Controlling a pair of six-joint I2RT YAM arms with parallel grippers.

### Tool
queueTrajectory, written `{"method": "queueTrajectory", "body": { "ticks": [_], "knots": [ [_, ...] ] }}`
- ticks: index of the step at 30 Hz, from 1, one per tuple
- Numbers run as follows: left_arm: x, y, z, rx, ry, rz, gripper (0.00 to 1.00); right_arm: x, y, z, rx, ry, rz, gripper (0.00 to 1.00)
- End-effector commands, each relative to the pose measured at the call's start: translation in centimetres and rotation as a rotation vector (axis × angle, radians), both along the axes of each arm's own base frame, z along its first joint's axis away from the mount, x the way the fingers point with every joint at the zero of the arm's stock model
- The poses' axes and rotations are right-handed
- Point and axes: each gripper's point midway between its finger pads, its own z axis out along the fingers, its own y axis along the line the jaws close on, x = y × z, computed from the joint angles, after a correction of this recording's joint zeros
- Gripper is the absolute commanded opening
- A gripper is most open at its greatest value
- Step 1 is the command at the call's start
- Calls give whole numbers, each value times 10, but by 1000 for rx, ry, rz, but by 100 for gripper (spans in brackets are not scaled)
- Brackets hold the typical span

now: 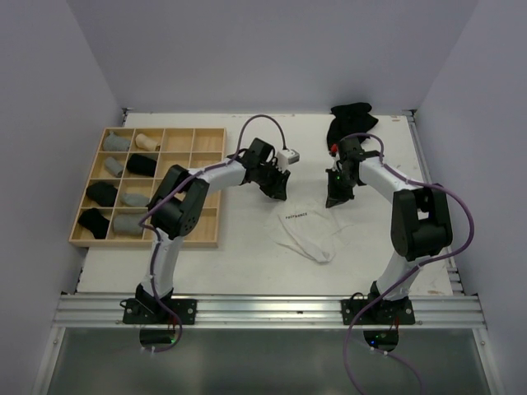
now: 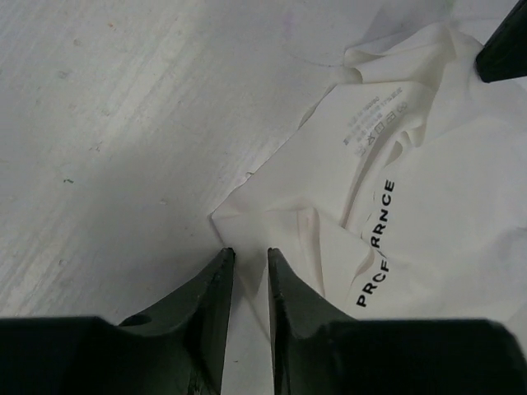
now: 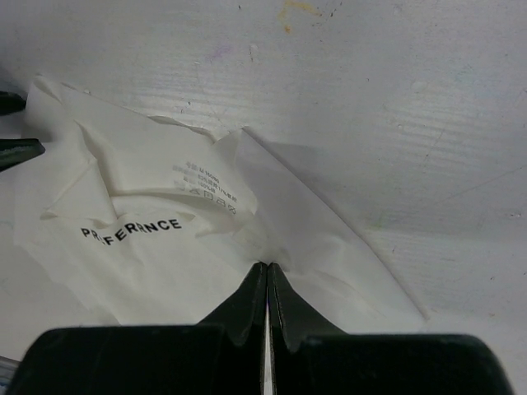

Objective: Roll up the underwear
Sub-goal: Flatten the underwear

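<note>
White underwear [image 1: 309, 234]: thin, limp, creased cloth with black printed lettering, spread flat in the middle of the tabletop [image 1: 247, 164]. Right end effector [image 3: 266, 267]: closed, pinching a puckered fold. Left end effector [image 2: 249, 253]: tapered black fingers narrowly apart at a cloth corner.

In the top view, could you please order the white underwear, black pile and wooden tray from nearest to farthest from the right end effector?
1. White underwear, centre, touching.
2. Black pile, at the back.
3. Wooden tray, far left.
</note>
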Motion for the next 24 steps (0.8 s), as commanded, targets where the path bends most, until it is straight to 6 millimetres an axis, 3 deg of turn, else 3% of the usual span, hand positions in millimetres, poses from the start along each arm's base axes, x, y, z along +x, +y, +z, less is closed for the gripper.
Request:
{"method": "queueTrajectory", "body": {
  "ticks": [1,4,14,16,18,23,24],
  "knots": [
    [3,-2,-15,54,-4,14,25,12,-4,12,-5,-39,-32,5],
    [-1,7,-19,81,12,12,0,15,-8,13,-18,-41,-42,0],
    [6,59,-13,169,-19,49,0,25,-5,12,-1,-45,-50,2],
    [5,62,-15,177,-19,45,0,25,-3,8,6,-31,-40,8],
    [3,63,-16,180,-13,42,0,25,-3,0,1,-12,-42,0],
    [3,64,-20,187,-1,39,0,34,2,2,24,-32,-44,0],
    [3,64,-20,189,-1,37,0,35,4,3,30,-33,-46,5]
  ]
}}
